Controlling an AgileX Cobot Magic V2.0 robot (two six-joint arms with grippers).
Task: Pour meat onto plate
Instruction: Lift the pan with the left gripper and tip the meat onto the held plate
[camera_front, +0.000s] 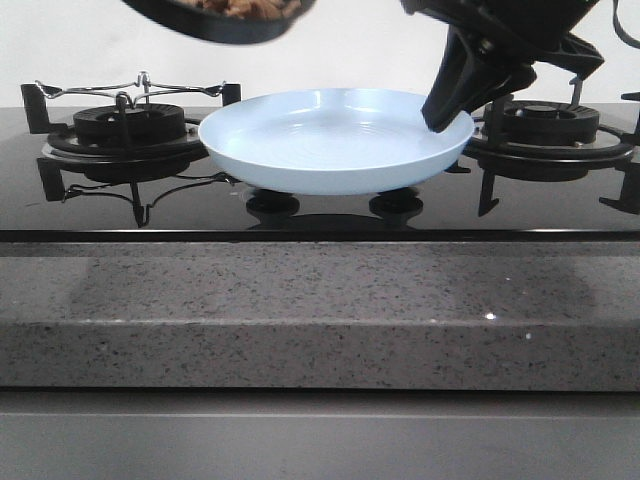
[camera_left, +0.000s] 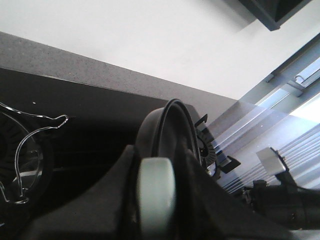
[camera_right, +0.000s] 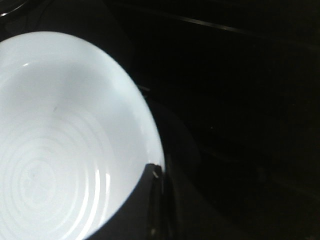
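Black frying pan (camera_front: 222, 18) with the meat (camera_front: 245, 8) is held raised at upper left; the left gripper (camera_left: 156, 200) is closed around its handle. Pale-blue plate (camera_front: 335, 140) is gripped at its right rim by the right gripper (camera_front: 440, 118).

right hand (camera_front: 445, 105): matte black, tapered wedge fingers | left hand (camera_left: 156, 200): black fingers, pale grey rounded pan handle between them
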